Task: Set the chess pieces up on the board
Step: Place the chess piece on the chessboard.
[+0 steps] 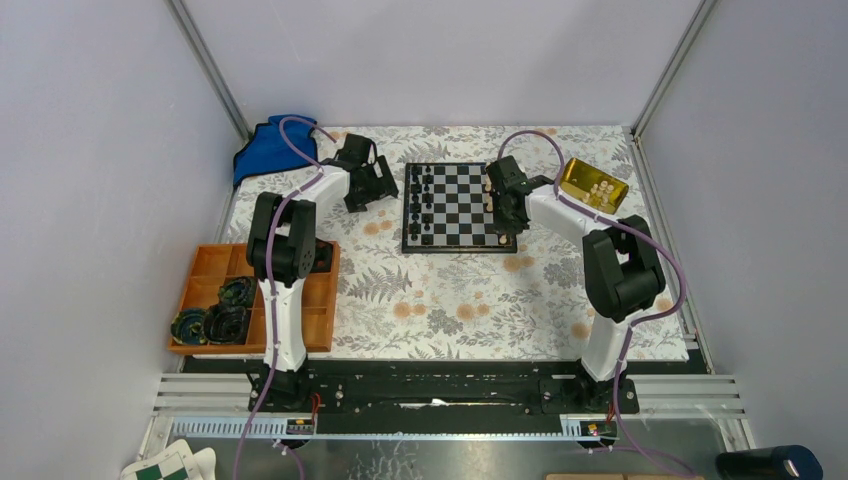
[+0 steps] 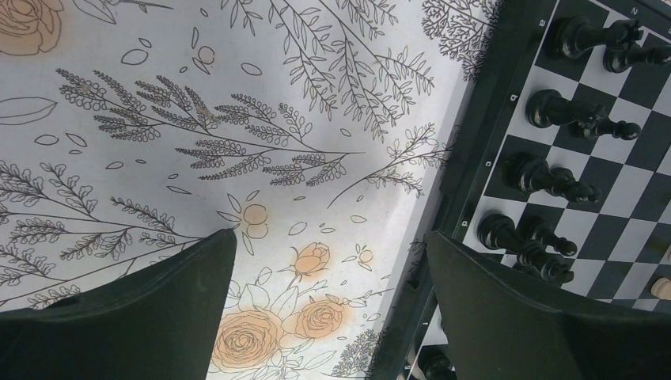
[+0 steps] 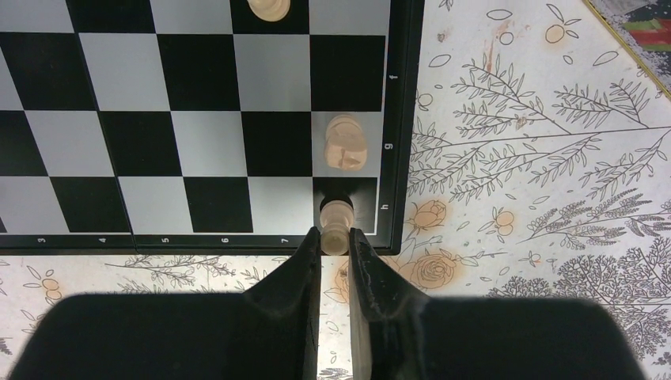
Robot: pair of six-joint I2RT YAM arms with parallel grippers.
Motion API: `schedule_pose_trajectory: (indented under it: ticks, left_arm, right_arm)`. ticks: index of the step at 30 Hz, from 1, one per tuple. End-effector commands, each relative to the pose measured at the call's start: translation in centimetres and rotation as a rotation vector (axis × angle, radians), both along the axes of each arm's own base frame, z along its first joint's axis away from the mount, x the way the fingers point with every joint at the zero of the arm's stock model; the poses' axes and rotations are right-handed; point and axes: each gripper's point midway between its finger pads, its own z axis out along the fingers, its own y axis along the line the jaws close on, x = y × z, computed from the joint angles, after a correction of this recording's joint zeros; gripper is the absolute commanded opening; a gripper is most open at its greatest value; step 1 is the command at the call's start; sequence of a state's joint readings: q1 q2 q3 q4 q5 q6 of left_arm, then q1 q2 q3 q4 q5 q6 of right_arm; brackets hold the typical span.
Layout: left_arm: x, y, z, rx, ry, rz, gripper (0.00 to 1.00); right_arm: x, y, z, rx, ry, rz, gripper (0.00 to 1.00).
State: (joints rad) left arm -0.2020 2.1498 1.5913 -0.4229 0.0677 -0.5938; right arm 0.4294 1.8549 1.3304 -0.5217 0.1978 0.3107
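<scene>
Board lies at the far middle of the flowered cloth in the top view. Black pieces stand in two columns along its left side and pale pieces along its right edge, too small here to count. One gold tin holding more pale figures sits to the board's right, one orange tray lies near left, and one blue cloth is at the far left. The left gripper hangs just beside the board's left edge, the right gripper over its right edge

Left wrist: both fingers are spread wide above bare cloth with nothing between them; at least eight black pieces stand in pairs on the board at right

Right wrist: three pale pieces show, one at the top edge, one on a right-column square, and the corner piece pinched between the nearly closed fingertips
</scene>
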Motion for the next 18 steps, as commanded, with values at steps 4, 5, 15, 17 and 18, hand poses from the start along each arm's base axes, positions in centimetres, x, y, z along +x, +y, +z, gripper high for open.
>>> schedule_pose_trajectory:
  ticks: [4,5,15,17,18]
  left_arm:
    - [-0.87,-0.17,-2.29,0.004,0.064,-0.005,0.99]
    - [-0.85,-0.17,-2.28,0.003,0.064,-0.005,0.99]
    - [-0.92,-0.16,-2.26,0.004,0.065,-0.005,0.99]
    - [-0.91,-0.16,-2.25,0.003,0.065,-0.004,0.99]
    - [-0.95,-0.18,-2.29,0.003,0.066,-0.005,0.99]
  right_arm:
    - [1.88,-0.08,1.03,0.002,-0.054,-0.014,0.05]
    - [1.85,-0.08,0.92,0.002,-0.05,-0.013,0.05]
    - [1.52,-0.35,0.87,-0.002,-0.043,-0.017,0.07]
    - [1.46,-0.4,0.86,-0.005,-0.042,-0.017,0.07]
    - [1.44,-0.44,0.85,-0.006,-0.041,-0.017,0.08]
